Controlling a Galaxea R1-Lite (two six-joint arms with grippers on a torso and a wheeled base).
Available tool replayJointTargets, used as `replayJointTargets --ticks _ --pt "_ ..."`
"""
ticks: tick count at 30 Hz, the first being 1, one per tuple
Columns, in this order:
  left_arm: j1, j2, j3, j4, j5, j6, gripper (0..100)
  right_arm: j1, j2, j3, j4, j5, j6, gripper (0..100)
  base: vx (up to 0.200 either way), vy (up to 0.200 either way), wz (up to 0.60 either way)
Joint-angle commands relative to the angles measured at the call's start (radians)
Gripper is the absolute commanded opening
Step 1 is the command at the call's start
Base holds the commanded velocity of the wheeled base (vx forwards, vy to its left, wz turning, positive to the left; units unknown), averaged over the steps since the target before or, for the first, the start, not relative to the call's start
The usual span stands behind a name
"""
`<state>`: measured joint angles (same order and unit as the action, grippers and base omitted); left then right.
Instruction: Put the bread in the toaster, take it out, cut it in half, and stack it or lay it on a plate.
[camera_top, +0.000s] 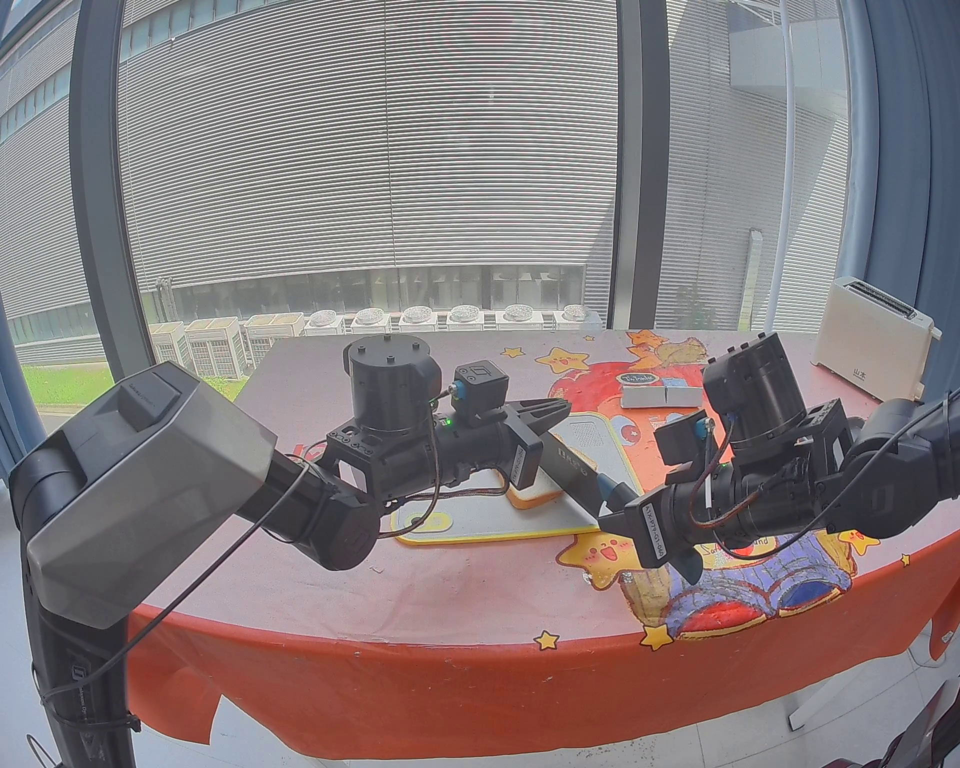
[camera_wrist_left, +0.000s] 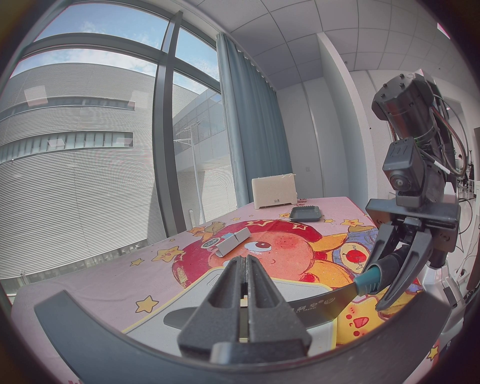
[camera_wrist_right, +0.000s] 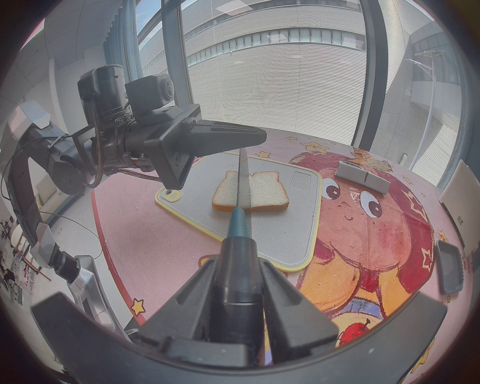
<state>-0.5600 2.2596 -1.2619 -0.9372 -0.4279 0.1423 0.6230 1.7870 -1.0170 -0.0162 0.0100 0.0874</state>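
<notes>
A slice of bread (camera_wrist_right: 262, 192) lies flat on the grey cutting board (camera_wrist_right: 290, 240). My right gripper (camera_wrist_right: 240, 262) is shut on the teal handle of a knife (camera_wrist_right: 243, 175), whose blade runs across the middle of the slice. In the head view the right gripper (camera_top: 628, 515) is at the board's right side, with the knife (camera_top: 575, 470) angled down to the bread (camera_top: 530, 495). My left gripper (camera_top: 562, 406) is shut with nothing in it and hangs just above the far side of the bread; the left gripper (camera_wrist_right: 262, 135) is over the blade's tip. The cream toaster (camera_top: 875, 335) stands at the far right.
A dark rectangular plate (camera_wrist_right: 448, 266) lies near the toaster (camera_wrist_left: 274, 190) on the right side of the table. A grey block (camera_top: 660, 393) rests behind the board. The table's curved front edge runs close below both arms. A window is behind the table.
</notes>
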Motion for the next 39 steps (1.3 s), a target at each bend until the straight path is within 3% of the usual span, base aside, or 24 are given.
replayJointTargets --ticks 1,13,39 --pt "-0.001 0.003 0.004 -0.002 0.000 0.000 0 0.000 0.000 -0.002 -0.001 0.001 0.000 0 0.000 0.000 0.00" --pt "-0.001 0.038 0.015 -0.002 0.000 0.020 0 -0.002 0.002 -0.005 0.001 0.007 0.000 0 0.000 0.000 0.00" --pt "0.003 0.075 -0.016 0.000 -0.002 0.014 0 -0.009 0.005 -0.012 -0.001 0.008 0.009 0 0.000 0.000 0.00"
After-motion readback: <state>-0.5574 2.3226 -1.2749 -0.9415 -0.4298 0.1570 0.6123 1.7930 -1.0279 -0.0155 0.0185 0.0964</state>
